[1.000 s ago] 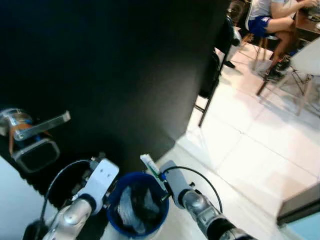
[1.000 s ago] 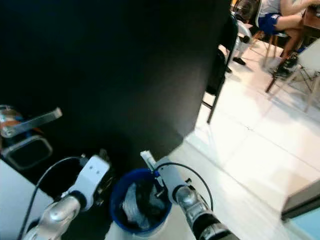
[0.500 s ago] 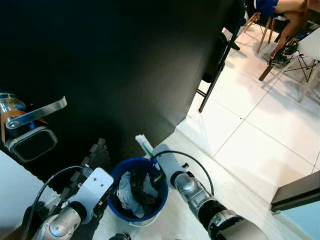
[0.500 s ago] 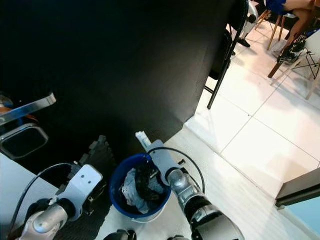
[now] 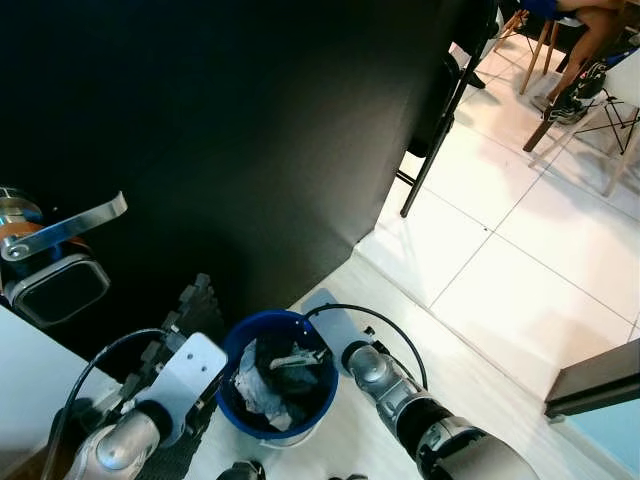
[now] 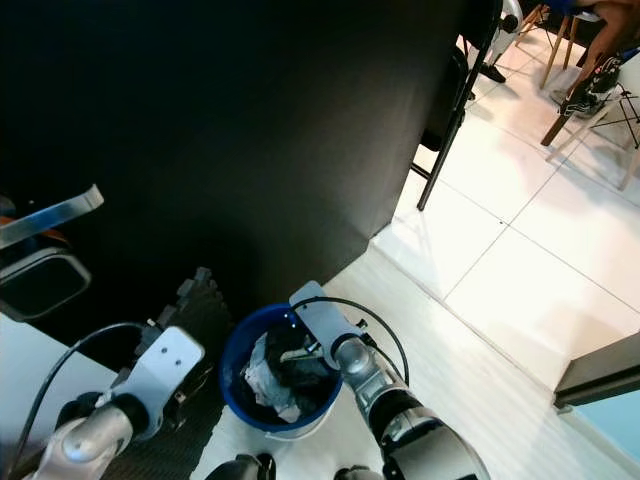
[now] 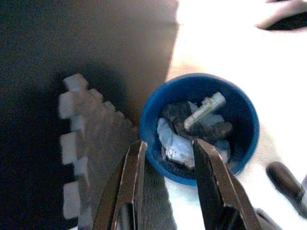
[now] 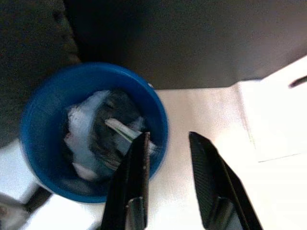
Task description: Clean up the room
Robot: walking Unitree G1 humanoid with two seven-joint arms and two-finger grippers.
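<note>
Bin (image 5: 240,350), black wall (image 5: 220,130), foam mat (image 7: 91,139)

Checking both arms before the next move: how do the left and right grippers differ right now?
The left gripper hangs at the blue bin's wall beside the dark foam mat; the right gripper hangs at the bin's opposite rim over white floor. Shared: both are open and empty, and a pale tube lies on the bin's trash.

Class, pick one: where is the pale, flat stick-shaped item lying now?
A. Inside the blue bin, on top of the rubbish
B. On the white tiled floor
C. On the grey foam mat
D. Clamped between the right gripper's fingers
A: the pale stick rests on the crumpled rubbish inside the blue bin, while the right gripper hangs open over the bin's rim.
</note>
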